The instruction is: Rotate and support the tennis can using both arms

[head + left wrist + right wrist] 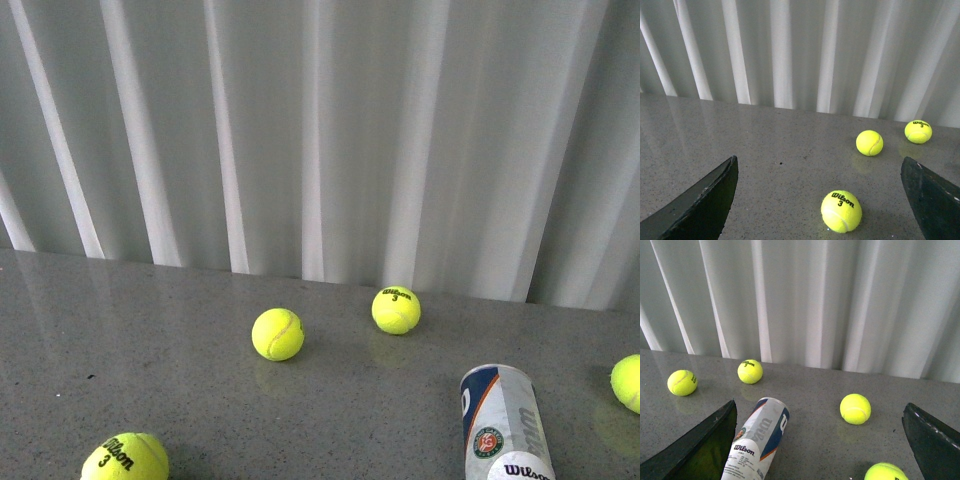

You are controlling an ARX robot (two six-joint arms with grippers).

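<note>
- Grey speckled bench (150, 340) with a white pleated curtain (320, 130) behind it fills the front view. I see the tennis can (505, 425) lying on its side at the near right, cut off by the frame edge. Four loose balls (277, 334) are scattered about, none touching it. Neither arm shows here, and I judge the task not yet started: no grasp, no rotation, no support.
- Left wrist view: my left hand (818, 162) is spread wide and holds nothing. Its fingers (705, 200) frame bare bench and three balls. The can is not in this picture, so this arm looks well apart from it.
- Right wrist view: my right hand (818, 404) is likewise fully spread and empty. The can lies between its fingers, right beside one finger (705, 440); I cannot tell whether they touch. Everything is left: close on the can, turn it, bring the left hand in as support.
</note>
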